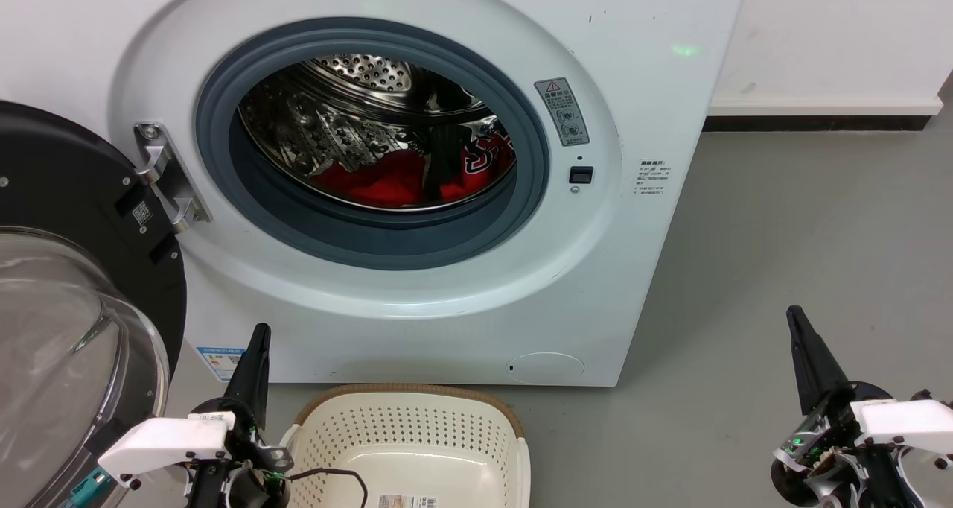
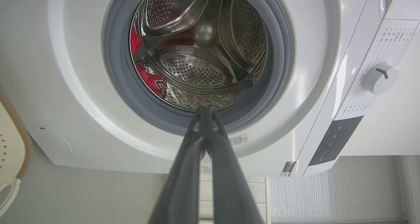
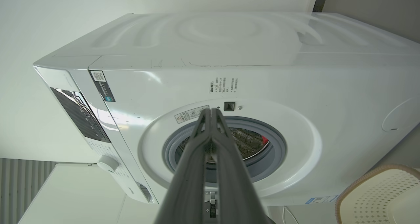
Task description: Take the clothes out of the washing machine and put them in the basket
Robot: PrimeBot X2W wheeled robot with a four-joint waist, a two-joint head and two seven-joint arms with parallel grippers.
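Observation:
The white washing machine [image 1: 417, 307] stands in front of me with its door [image 1: 67, 270] swung open to the left. The red clothes [image 1: 387, 184] lie at the bottom of the steel drum [image 1: 357, 113]; one shows black-and-white lettering [image 1: 484, 158]. The left wrist view catches the clothes [image 2: 152, 81] at the drum's left side. The cream basket [image 1: 350, 426] sits empty on the floor in front of the machine. My left gripper [image 1: 260, 331] is shut and empty beside the basket's left rim. My right gripper [image 1: 794, 314] is shut and empty, off to the right over the floor.
Grey floor [image 1: 782, 232] stretches to the right of the machine, up to a white wall with a dark skirting [image 1: 819, 121]. The domed glass of the open door [image 1: 59, 344] reaches close to my left arm. A black cable [image 1: 335, 474] hangs over the basket's rim.

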